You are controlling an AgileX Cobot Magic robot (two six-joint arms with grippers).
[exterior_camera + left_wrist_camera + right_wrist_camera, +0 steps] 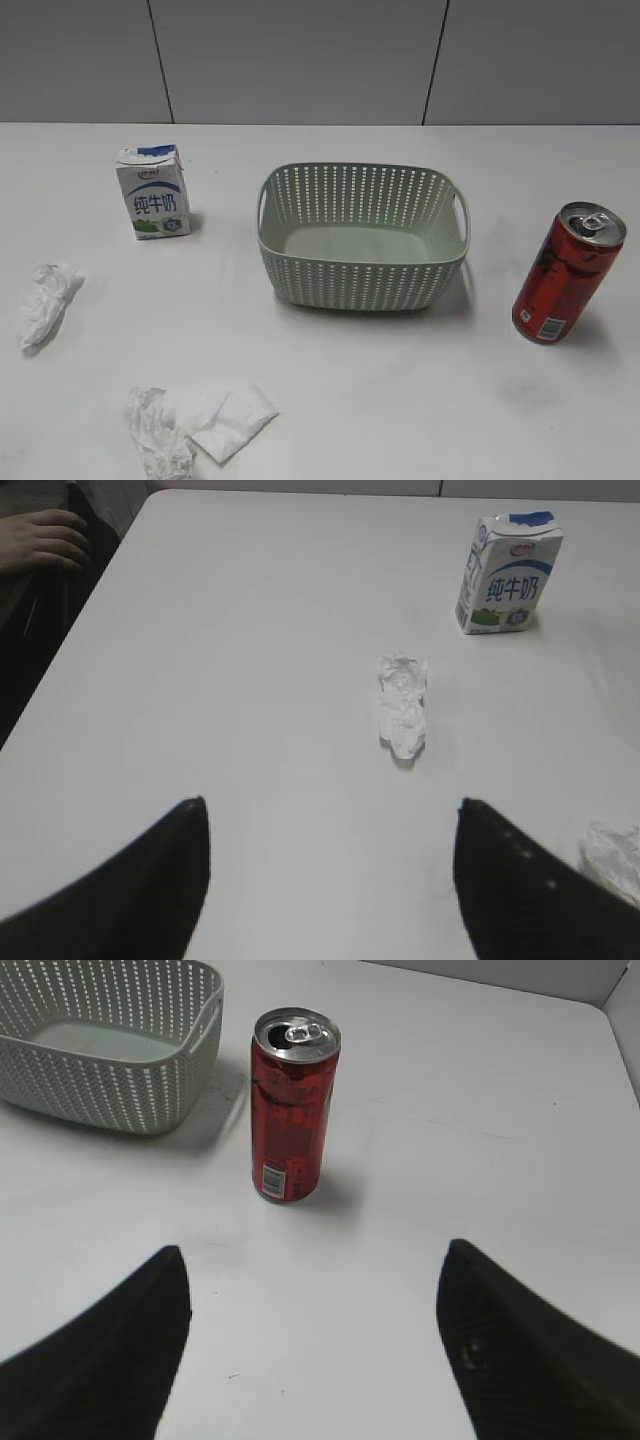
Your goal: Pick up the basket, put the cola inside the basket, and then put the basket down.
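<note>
The pale sage-green perforated basket (362, 285) stands empty at the table's middle; it also shows in the right wrist view (110, 1075) at the upper left. The red cola can (566, 273) stands upright to its right, and in the right wrist view (292, 1110) it stands ahead of my right gripper (315, 1255), which is open and empty. My left gripper (330, 805) is open and empty over bare table, well short of a crumpled tissue. Neither gripper shows in the exterior view.
A white-and-blue milk carton (152, 191) stands at the left, also in the left wrist view (508, 573). Crumpled white tissues lie at the left (45, 302) and front (195, 425); one lies ahead of the left gripper (403, 705). A person's hand (45, 538) rests beyond the table's edge.
</note>
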